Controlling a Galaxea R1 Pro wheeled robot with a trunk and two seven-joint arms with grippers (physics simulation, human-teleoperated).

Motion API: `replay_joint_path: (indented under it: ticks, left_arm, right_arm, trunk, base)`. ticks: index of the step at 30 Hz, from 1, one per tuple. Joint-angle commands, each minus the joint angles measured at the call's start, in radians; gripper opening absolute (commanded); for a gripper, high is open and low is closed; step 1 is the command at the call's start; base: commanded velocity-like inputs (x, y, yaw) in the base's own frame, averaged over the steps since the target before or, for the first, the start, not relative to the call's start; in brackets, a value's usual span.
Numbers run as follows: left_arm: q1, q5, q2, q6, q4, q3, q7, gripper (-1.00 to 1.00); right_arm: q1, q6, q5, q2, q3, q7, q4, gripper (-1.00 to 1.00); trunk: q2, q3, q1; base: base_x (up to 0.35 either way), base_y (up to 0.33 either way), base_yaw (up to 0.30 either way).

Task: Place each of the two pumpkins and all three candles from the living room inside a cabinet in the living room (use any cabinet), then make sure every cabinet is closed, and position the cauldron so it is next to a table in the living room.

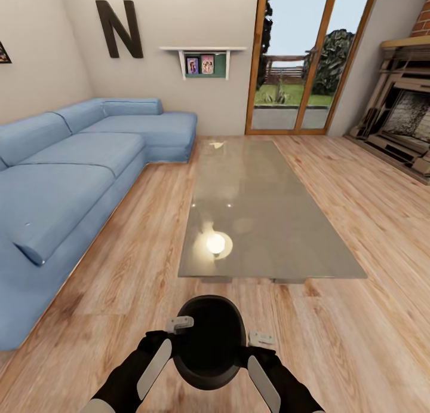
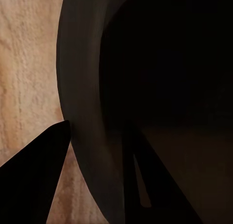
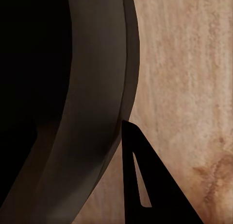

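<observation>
A long blue sectional sofa (image 1: 71, 180) runs along the wall to the left of the coffee table (image 1: 263, 216), with a big dark letter N (image 1: 121, 29) on the wall above its far end. To the right of the letter hangs a small white shelf (image 1: 203, 57) with framed pictures. The table's glossy grey surface lies lengthwise ahead on the wooden floor (image 1: 370, 222), throwing back a bright lamp glare near its closer end. Just short of that closer end, a little off the table's edge, the black cauldron (image 1: 210, 341) is held between both arms, mouth up. The left gripper (image 1: 179, 324) sits at the rim on the sofa side; in the left wrist view one of its fingers (image 2: 34, 178) lies outside the wall and the other inside, so they are clamped on the cauldron (image 2: 87, 112). The right gripper (image 1: 261, 339) meets the opposite side; in the right wrist view a finger (image 3: 145, 185) stands just outside the pot's wall (image 3: 97, 88), and I cannot tell whether it is gripping. Beyond the table, glass doors (image 1: 298, 60) open on a garden, and a fireplace (image 1: 406, 120) stands at the far right.
</observation>
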State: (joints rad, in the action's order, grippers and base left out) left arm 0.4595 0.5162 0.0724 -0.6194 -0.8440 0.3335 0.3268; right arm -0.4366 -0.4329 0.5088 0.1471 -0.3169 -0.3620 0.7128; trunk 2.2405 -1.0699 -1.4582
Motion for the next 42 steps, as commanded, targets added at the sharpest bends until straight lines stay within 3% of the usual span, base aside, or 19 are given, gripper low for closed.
replay_joint_path:
  ticks: [1, 21, 33, 42]
  left_arm:
    - [0.001, 0.041, 0.002, 0.003, -0.006, -0.002, 0.009, -1.00]
    - [0.001, 0.039, 0.003, 0.003, -0.006, -0.002, 0.009, -1.00]
    - [0.001, 0.041, 0.003, 0.003, -0.006, -0.002, 0.009, -1.00]
    - [0.001, 0.041, 0.003, 0.003, -0.006, -0.003, 0.009, -1.00]
  right_arm:
    - [-0.001, -0.007, -0.006, 0.000, 0.041, -0.008, 0.004, -1.00]
    - [-0.001, -0.007, -0.006, 0.000, 0.042, -0.008, 0.004, -1.00]
    - [-0.001, -0.007, -0.006, 0.000, 0.042, -0.008, 0.004, -1.00]
    - [-0.001, -0.007, -0.006, 0.000, 0.042, -0.008, 0.004, -1.00]
  trunk:
    - [0.000, -0.001, 0.000]
    - [0.000, -0.001, 0.000]
    - [0.070, -0.032, -0.038]
    - [0.070, -0.032, -0.038]
  base:
    - [0.171, 0.000, 0.000]
    - [0.077, 0.000, 0.000]
    - [0.000, 0.000, 0.000]
    - [0.001, 0.000, 0.000]
